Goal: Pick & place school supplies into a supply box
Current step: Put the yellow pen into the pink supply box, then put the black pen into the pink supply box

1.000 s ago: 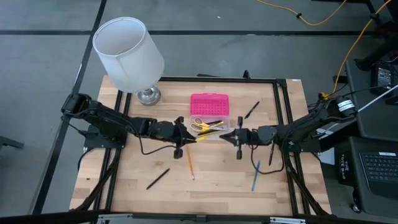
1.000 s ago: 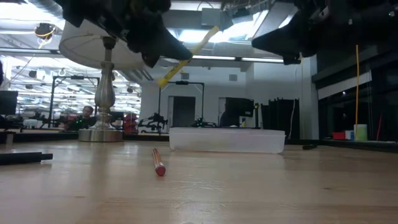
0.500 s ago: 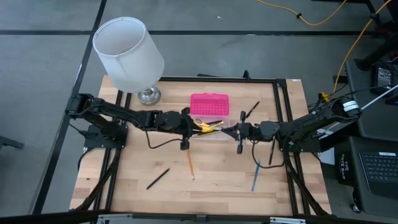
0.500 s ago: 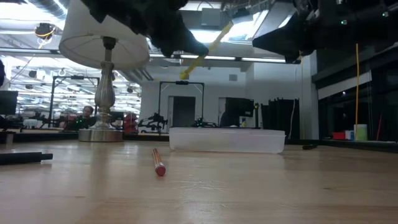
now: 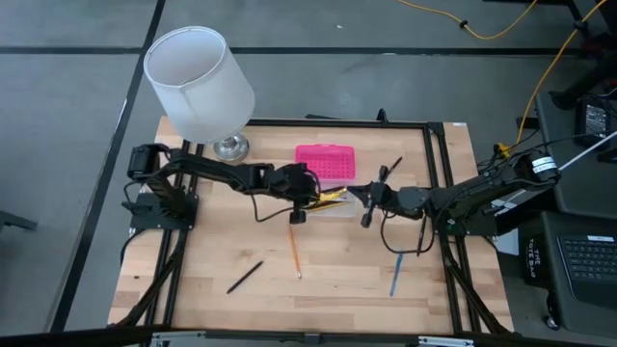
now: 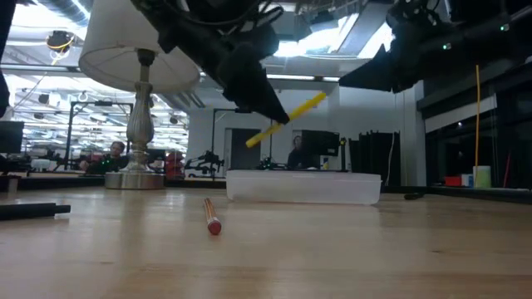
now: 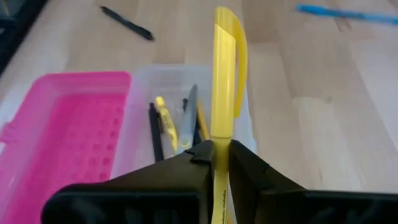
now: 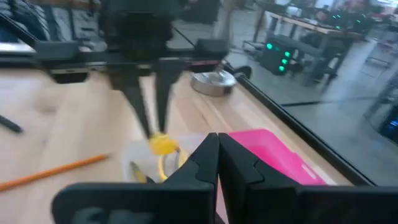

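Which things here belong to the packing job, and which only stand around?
Job: yellow pen held in the left gripper; supply box; orange pencil, black pens, blue pen on the table.
Not job: lamp; right gripper, empty, waiting beside the box.

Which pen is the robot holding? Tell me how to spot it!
Find the clear plastic box with the bright pink lid mid-table. Just above its clear tray, the left gripper pinches a bright yellow pen with a clip. It alone hangs in the air; the others lie flat.
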